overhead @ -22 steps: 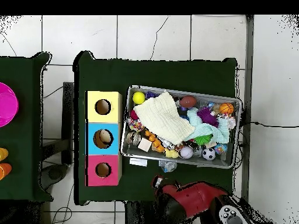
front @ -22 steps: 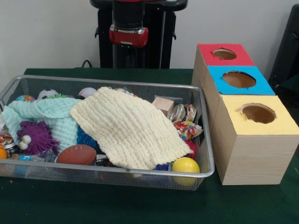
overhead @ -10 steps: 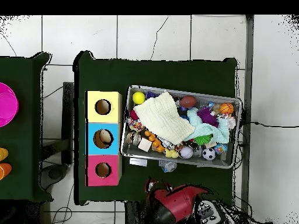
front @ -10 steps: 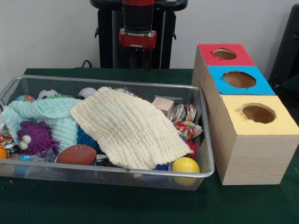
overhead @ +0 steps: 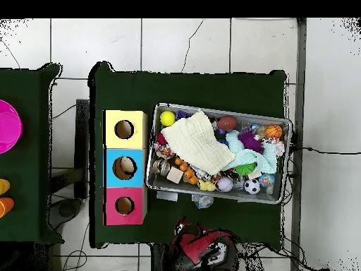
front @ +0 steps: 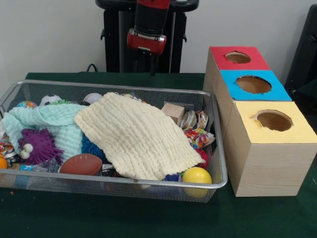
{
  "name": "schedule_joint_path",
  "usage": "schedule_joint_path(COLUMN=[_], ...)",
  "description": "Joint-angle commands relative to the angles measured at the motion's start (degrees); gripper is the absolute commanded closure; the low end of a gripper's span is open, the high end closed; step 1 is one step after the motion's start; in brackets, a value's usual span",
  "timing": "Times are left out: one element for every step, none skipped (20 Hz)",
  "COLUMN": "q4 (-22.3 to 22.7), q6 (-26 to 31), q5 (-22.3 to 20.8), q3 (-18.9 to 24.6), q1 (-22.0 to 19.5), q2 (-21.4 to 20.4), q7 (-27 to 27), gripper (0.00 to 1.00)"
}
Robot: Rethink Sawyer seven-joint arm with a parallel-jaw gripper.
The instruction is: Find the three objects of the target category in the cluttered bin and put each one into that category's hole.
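Three holes sit in a row of boxes beside the wire bin (front: 218, 148): red box (front: 237, 57), blue box (front: 253, 84), yellow box (front: 273, 121). Overhead, something pale lies inside the blue box's hole; can't tell what it is. The gripper (front: 146, 42) hangs high behind the bin's far rim, off the clutter, holding nothing that shows. Jaws too small and dark against the pedestal; cannot tell if apart or together.

Step in hand, as I judge it: search/approach, nothing picked. Target category isn't stated, so the three wanted objects can't be named. Candidates all sit in the bin: yellow ball (front: 196, 175) at the near corner by the boxes, brown football (front: 81, 164) against the near rim, purple fuzzy toy (front: 37, 147), soccer ball (front: 50, 99) at the far rim, wooden block (front: 173, 112), shiny wrapped snacks (front: 197, 136) on the box side.

Next move likely calls for coming down over the bin and either lifting the cream cloth (front: 136, 136) aside or grabbing an exposed item at the edges.

Hidden: the cream cloth covers the bin's middle, the mint cloth (front: 54, 121) covers more beside it. Whatever lies under both is unseen. Overhead shows orange bits and a basketball (overhead: 273, 131), hard to make out from the front.
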Motion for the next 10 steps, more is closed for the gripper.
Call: schedule_joint_path(q4=[-8.88,-8.96,-9.05,-9.03,-8.91,-8.64,-8.16,-7.67,-6.95,-6.31], q6=[-7.23,-8.04,-8.86,-10.11,-11.57,-12.95,-14.36,-15.54,-16.85,-18.29], q5=[11.25,12.34,13.44,14.86,16.46,17.96,19.74,21.17,22.81,24.20], q3=[-11.40,-11.98,-12.56,-13.33,-14.17,-14.75,-15.62,-16.19,-16.77,-17.26], q1=[5.89,6.30,6.72,7.28,7.90,8.37,9.19,9.81,10.47,11.00], q2=[9.28,10.07,10.86,11.89,13.00,14.00,15.00,15.61,16.23,16.81], q7=[5.20,4.79,4.39,4.21,4.05,4.04,4.32,4.22,4.53,4.56], gripper=[0.00,0.00,0.00,0.00,0.00,0.00,0.00,0.00,0.00,0.00])
